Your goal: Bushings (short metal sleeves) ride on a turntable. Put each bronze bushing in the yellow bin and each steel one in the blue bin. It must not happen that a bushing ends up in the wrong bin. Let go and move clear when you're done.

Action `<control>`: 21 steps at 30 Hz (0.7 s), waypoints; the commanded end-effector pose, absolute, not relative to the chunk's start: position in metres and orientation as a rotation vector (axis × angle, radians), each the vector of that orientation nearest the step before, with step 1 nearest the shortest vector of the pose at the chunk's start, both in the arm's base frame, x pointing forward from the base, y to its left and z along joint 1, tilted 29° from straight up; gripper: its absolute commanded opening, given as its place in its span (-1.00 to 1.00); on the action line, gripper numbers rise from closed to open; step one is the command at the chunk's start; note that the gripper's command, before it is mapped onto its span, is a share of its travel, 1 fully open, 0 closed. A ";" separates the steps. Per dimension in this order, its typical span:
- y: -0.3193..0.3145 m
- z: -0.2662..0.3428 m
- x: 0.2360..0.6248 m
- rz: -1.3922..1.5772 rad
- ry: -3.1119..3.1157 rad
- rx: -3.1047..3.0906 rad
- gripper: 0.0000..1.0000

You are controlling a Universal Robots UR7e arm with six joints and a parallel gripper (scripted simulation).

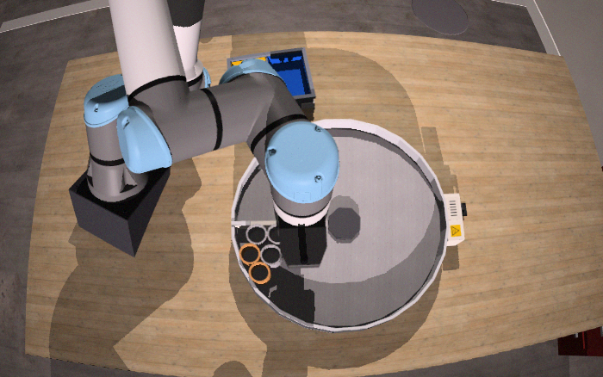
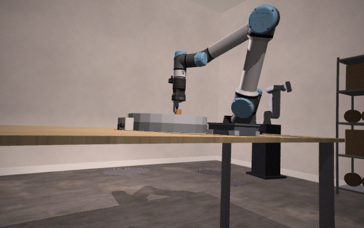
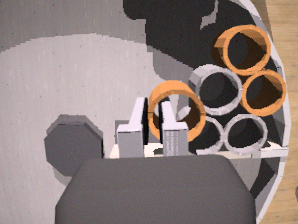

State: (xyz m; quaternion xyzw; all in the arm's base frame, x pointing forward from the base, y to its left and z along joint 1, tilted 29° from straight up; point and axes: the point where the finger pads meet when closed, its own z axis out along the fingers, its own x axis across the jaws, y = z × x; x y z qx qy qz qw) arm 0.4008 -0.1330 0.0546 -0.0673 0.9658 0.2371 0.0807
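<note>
My gripper (image 2: 176, 110) (image 3: 153, 111) is shut on the wall of a bronze bushing (image 2: 178, 111) (image 3: 200, 119), one finger inside it and one outside. It holds the bushing just above the rim height of the turntable (image 1: 391, 186) (image 2: 166, 118) (image 3: 30, 90). Two bronze bushings (image 1: 240, 254) (image 3: 246, 96) stand upright by the turntable's outer wall. Three steel bushings (image 1: 256, 226) (image 3: 198, 83) stand beside them, one partly hidden by the held bushing in the wrist view. The yellow bin (image 1: 235, 63) is mostly hidden by the arm; the blue bin (image 1: 294, 82) is partly visible.
A pale bar (image 1: 253, 223) (image 3: 277, 151) crosses the turntable's edge beside the bushings. A dark hub (image 1: 344, 224) (image 3: 74, 145) stands at the turntable's centre. A white control box (image 1: 452, 226) (image 2: 129, 124) is at its side. The arm's black pedestal (image 1: 106, 226) is on the table.
</note>
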 end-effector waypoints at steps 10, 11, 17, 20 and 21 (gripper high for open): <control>-0.137 0.060 0.400 0.704 2.887 -0.201 -1.00; -0.137 0.061 0.400 0.703 2.888 -0.201 -1.00; -0.138 0.062 0.400 0.703 2.888 -0.201 -1.00; -0.138 0.062 0.400 0.703 2.888 -0.201 -1.00; -0.138 0.062 0.400 0.703 2.888 -0.201 -1.00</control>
